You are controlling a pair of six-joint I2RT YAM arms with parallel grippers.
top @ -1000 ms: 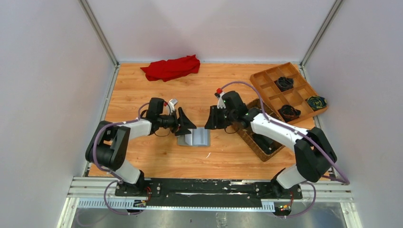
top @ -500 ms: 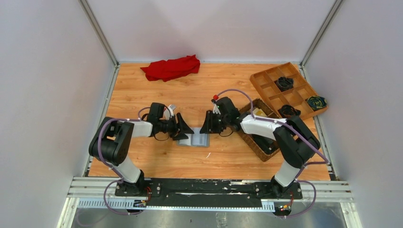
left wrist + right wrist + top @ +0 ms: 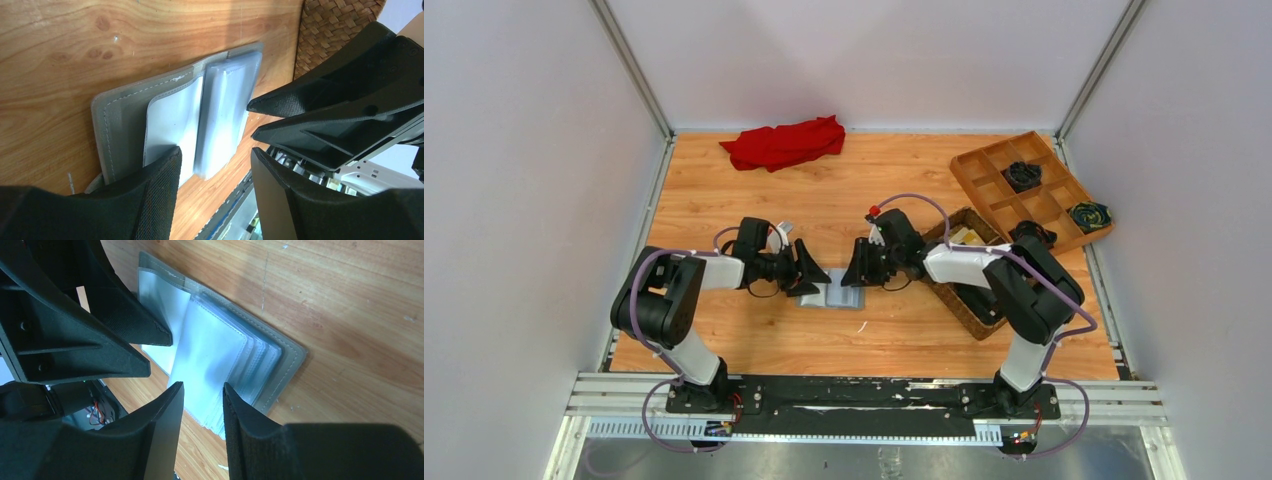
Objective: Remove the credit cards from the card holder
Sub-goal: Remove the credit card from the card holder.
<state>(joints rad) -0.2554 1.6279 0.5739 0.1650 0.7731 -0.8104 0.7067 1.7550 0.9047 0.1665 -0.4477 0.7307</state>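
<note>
The card holder [image 3: 835,296] lies open on the table, grey outside, with clear plastic sleeves fanned out inside [image 3: 220,110] [image 3: 215,350]. No credit cards show in the sleeves; they are hidden. My left gripper [image 3: 810,279] is open at the holder's left half, one finger [image 3: 150,200] low over the left leaf. My right gripper [image 3: 855,273] faces it from the right, jaws apart just above the stack of sleeves [image 3: 202,395]. Nothing shows gripped between either pair of fingers. The two grippers' tips nearly meet over the holder.
A brown woven basket [image 3: 954,300] sits right of the holder under the right arm, with a small pale item [image 3: 964,237] at its far end. A wooden divided tray [image 3: 999,190] holds dark bundles at back right. A red cloth [image 3: 784,143] lies at the back.
The right gripper has come down and left to the holder. The left gripper has lowered onto the left leaf, and the holder still lies open.
</note>
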